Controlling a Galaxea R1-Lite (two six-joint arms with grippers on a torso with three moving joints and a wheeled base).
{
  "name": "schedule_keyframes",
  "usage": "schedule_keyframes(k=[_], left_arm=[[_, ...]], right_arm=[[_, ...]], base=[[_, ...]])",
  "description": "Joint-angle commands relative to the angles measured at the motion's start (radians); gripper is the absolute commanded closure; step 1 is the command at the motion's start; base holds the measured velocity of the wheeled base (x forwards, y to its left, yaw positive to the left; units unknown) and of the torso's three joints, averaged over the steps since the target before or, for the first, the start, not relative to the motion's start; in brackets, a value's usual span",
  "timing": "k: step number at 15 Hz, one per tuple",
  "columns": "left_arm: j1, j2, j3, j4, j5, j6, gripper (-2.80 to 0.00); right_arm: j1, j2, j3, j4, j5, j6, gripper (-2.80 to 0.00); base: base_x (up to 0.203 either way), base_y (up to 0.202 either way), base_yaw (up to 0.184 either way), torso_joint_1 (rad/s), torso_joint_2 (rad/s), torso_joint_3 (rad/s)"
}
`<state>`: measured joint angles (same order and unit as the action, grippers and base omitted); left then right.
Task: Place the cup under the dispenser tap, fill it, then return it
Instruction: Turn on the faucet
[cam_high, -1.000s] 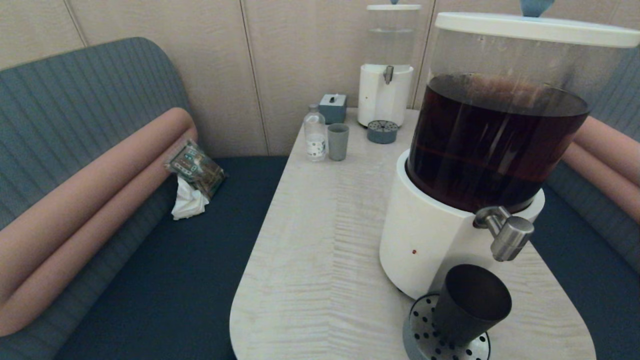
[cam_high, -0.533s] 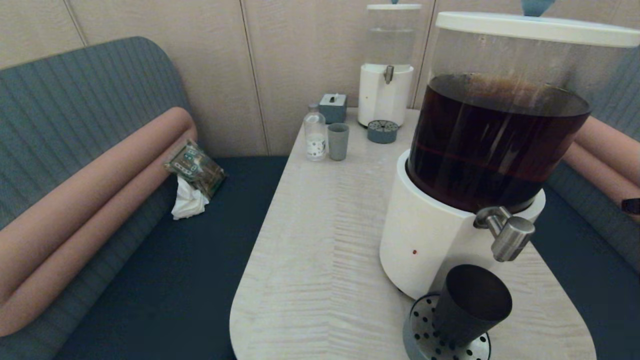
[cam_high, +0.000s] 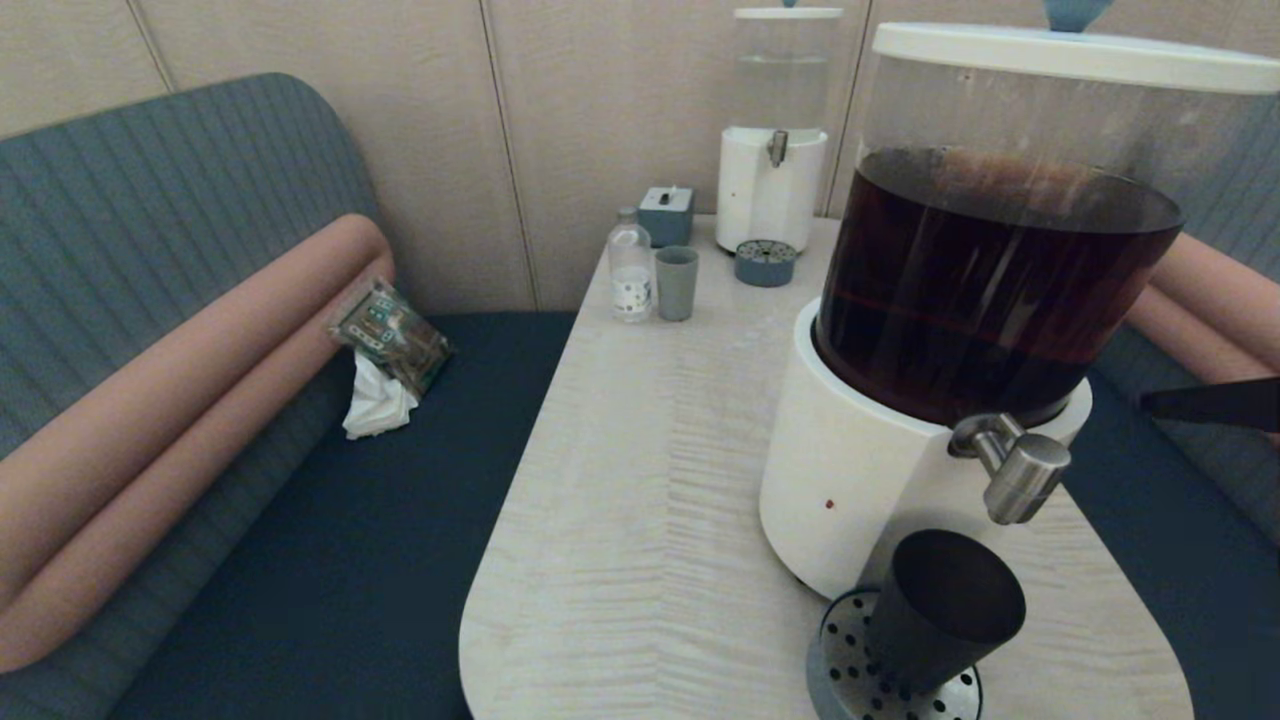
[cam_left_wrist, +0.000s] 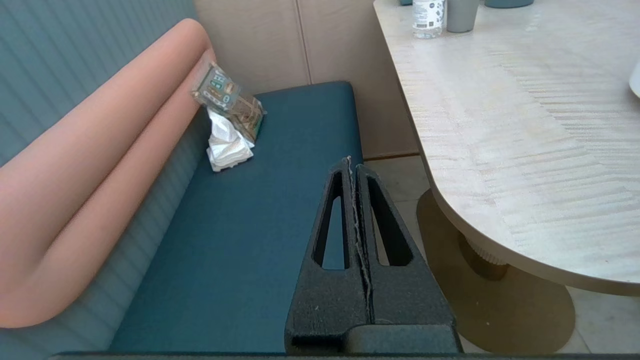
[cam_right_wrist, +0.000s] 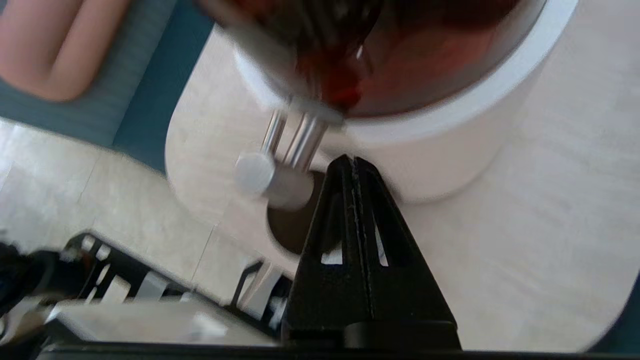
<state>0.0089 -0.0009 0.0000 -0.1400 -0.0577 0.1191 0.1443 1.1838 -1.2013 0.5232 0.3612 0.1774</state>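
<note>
The black cup (cam_high: 940, 610) stands upright on the perforated drip tray (cam_high: 845, 680), right below the brushed-steel dispenser tap (cam_high: 1015, 470) of the big dispenser (cam_high: 850, 480) with dark brown drink. Nothing grips the cup. My right gripper (cam_high: 1150, 403) reaches in from the right edge, shut and empty, level with the dispenser's white base and apart from it. In the right wrist view its shut tips (cam_right_wrist: 352, 161) sit just beside the tap (cam_right_wrist: 280, 172), with the cup's dark mouth (cam_right_wrist: 290, 230) under it. My left gripper (cam_left_wrist: 351, 162) is parked shut over the blue bench seat.
At the table's far end stand a small white dispenser (cam_high: 772, 180) with its drip tray (cam_high: 765, 263), a grey-blue cup (cam_high: 676, 283), a clear bottle (cam_high: 630, 270) and a grey box (cam_high: 666, 215). A snack packet and tissue (cam_high: 388, 345) lie on the left bench.
My right gripper has come into the head view from the right edge and moved left toward the big dispenser. The cup and the left arm have not moved.
</note>
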Motion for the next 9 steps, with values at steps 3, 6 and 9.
schedule_keyframes(k=[3,6,9], left_arm=[[0.0,0.001,0.04,-0.001,0.001,0.001,0.0],[0.0,0.001,0.04,-0.001,-0.001,0.001,0.0],[0.0,0.001,0.04,-0.001,-0.001,0.001,0.0]], right_arm=[[0.002,-0.003,0.075,-0.106,-0.005,0.007,0.0],[0.011,0.005,0.08,-0.097,-0.004,0.007,0.0],[0.012,0.01,0.1,-0.1,0.001,-0.013,0.0]], base=[[0.0,0.0,0.0,0.0,0.0,0.0],[0.0,0.0,0.0,0.0,0.0,0.0],[0.0,0.0,0.0,0.0,0.0,0.0]])
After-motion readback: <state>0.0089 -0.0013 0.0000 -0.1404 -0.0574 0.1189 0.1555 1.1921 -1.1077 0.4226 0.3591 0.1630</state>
